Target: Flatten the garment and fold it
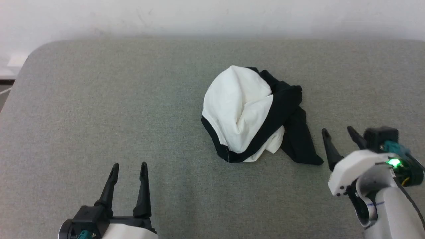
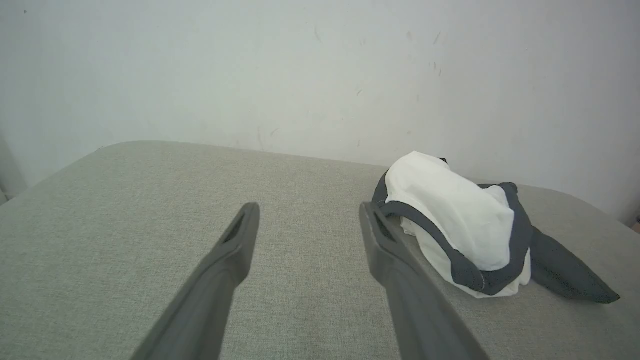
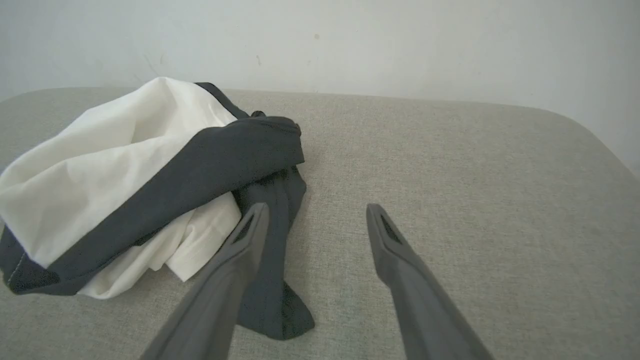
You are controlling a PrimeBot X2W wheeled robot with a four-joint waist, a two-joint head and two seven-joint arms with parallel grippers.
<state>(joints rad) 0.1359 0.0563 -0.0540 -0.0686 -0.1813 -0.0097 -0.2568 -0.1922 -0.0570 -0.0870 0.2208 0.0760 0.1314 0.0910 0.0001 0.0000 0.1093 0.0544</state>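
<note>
The garment [image 1: 242,113] is a single T-shirt, white with black parts. It is bunched into a rounded heap a little right of the middle of the grey cloth-covered table [image 1: 99,99], well away from every edge.

Expect it to be light, soft and floppy. It will hold no shape unless the table supports it, and a lifted corner will drag the rest behind. On that woven cover it probably won't slide freely, so pushing it flat may only bunch it again; lifting and laying it down looks safer. It is unlikely to be damaged by a firm pinch.

Your best hold is the black flap [image 1: 300,142] — probably a sleeve — which trails out of the heap's near right side and lies thin on the table. Pinch low there and take one layer only. A second hold is the black band [image 1: 229,155] that runs round the near side of the heap, towards your left arm. From the heap you cannot tell which face is the front.

Your right gripper [image 1: 337,129] sits just beside the flap, its fingers spread and nothing between them. In the right wrist view one finger overlaps the flap, but you cannot tell whether it touches. Your left gripper [image 1: 129,164] is well apart from the heap at the near left, also parted and empty.

The count is one garment, one loose flap, two grippers and one table.
</note>
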